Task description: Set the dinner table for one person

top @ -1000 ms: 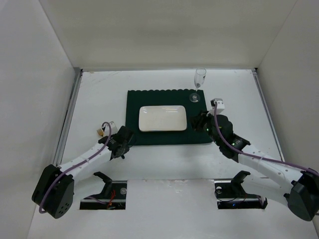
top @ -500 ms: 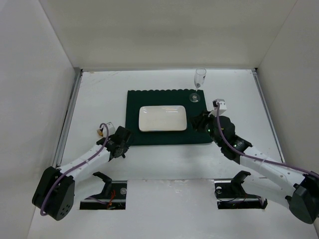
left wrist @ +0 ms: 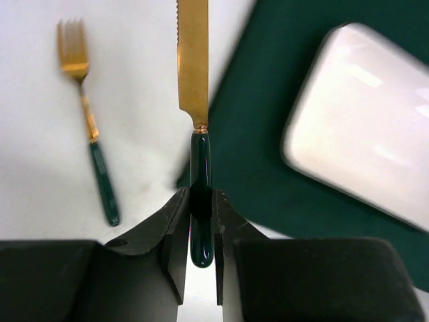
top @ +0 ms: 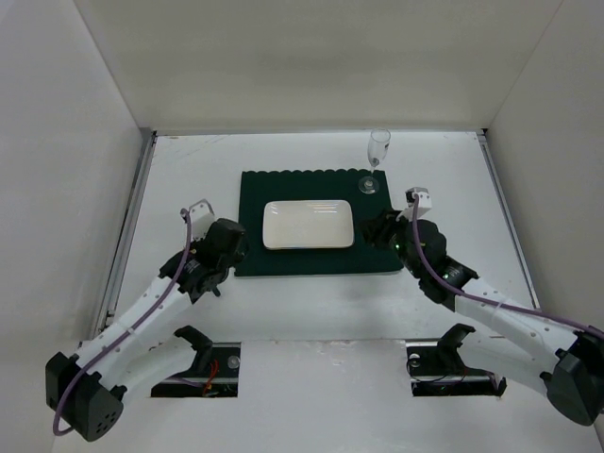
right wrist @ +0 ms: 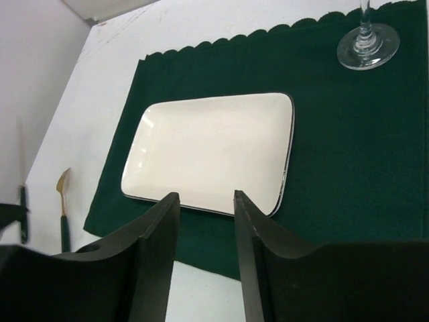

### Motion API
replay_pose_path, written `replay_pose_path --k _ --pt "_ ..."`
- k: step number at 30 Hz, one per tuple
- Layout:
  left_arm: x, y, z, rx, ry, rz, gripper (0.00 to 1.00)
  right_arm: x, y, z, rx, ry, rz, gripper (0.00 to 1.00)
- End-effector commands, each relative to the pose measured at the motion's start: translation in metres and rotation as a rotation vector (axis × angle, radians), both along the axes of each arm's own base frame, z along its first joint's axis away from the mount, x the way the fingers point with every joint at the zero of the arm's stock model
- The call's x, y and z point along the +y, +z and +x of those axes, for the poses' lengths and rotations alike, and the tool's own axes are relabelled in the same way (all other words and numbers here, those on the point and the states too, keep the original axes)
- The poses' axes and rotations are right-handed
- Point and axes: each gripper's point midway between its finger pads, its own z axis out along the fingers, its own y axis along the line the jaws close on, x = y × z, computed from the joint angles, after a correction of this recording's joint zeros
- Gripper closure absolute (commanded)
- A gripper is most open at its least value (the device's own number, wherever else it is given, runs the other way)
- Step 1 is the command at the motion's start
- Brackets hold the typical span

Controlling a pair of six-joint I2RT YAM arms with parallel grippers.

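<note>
near us, our left end effector (left wrist: 201, 201) grips the green handle of a gold knife (left wrist: 192, 67) above the white tabletop (left wrist: 40, 188), beside a fork (left wrist: 100, 176), while our right end effector (right wrist: 204, 201), its fingers parted, hovers over the placemat (right wrist: 348, 134) near the plate (right wrist: 211, 151).

Two slim white tubular arms with bulky black joint housings: white-and-black left arm (top: 142, 316), white-and-black right arm (top: 500, 311). Thin purple cable (top: 190, 236) trailing along each. Matte black blocky fingers (right wrist: 155, 268) with flat, angled inner faces.
</note>
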Motion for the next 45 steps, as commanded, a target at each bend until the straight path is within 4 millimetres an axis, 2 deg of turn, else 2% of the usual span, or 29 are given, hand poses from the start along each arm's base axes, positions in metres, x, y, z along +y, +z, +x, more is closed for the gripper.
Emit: replay_pose_path --k 1,2,6,8,12,15,18,21,27,34,40,45 --pt "-0.016 0.042 0.015 -0.088 -0.063 0.023 0.95 -0.014 0.011 0.012 -0.048 -0.082 0.047 0.53" --pt "-0.033 0.047 0.021 -0.106 -0.098 0.002 0.95 -0.021 0.01 0.014 -0.041 -0.11 0.051 0.51" --pt "-0.123 0.067 0.046 -0.204 -0.253 -0.118 0.94 -0.059 0.003 0.022 -0.024 -0.252 0.089 0.47" --pt "-0.179 0.076 0.057 -0.242 -0.345 -0.183 0.94 -0.079 0.003 0.025 -0.025 -0.316 0.136 0.45" --pt "-0.272 0.079 0.066 -0.271 -0.487 -0.296 0.94 -0.102 0.008 0.022 -0.041 -0.358 0.21 0.45" --pt "-0.318 0.071 0.074 -0.262 -0.533 -0.341 0.94 -0.107 0.005 0.022 -0.03 -0.36 0.234 0.44" --pt "-0.346 0.056 0.085 -0.255 -0.537 -0.357 0.94 -0.102 0.007 0.022 -0.025 -0.33 0.243 0.45" --pt "-0.366 0.037 0.095 -0.221 -0.528 -0.383 0.93 -0.107 0.008 0.021 -0.033 -0.344 0.252 0.45" --pt "-0.394 0.017 0.104 -0.187 -0.541 -0.423 0.93 -0.106 0.009 0.02 -0.037 -0.336 0.259 0.45" --pt "-0.396 -0.014 0.101 -0.14 -0.507 -0.413 0.93 -0.102 0.009 0.02 -0.033 -0.32 0.262 0.45" --pt "-0.394 -0.043 0.108 -0.101 -0.48 -0.386 0.92 -0.102 0.008 0.02 -0.032 -0.32 0.261 0.45" --pt "-0.392 -0.056 0.112 -0.084 -0.471 -0.367 0.89 -0.101 0.007 0.021 -0.027 -0.316 0.258 0.44"
